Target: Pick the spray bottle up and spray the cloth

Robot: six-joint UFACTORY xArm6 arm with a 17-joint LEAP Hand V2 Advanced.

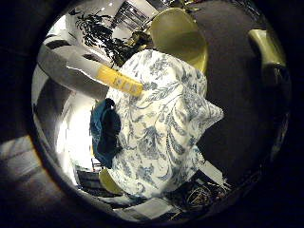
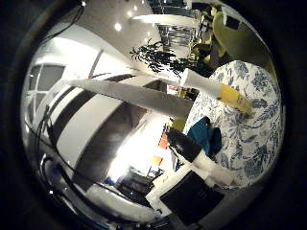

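Observation:
The spray bottle (image 1: 81,68), white with a yellow label, stands on the table in the little finger side view, not yet in my hand. It also shows in the thumb side view (image 2: 206,84), its yellow end towards the table. A dark teal cloth (image 1: 104,133) lies crumpled at the edge of the round table (image 1: 176,119), which has a blue-and-white floral cover; the cloth also shows in the thumb side view (image 2: 203,134). Black and white parts of my hand (image 2: 187,168) curl in beside the bottle.
Two yellow-green chairs (image 1: 179,33) (image 1: 268,47) stand beyond the table. A dark leafy plant (image 2: 153,56) stands behind. The floor around the table is dark.

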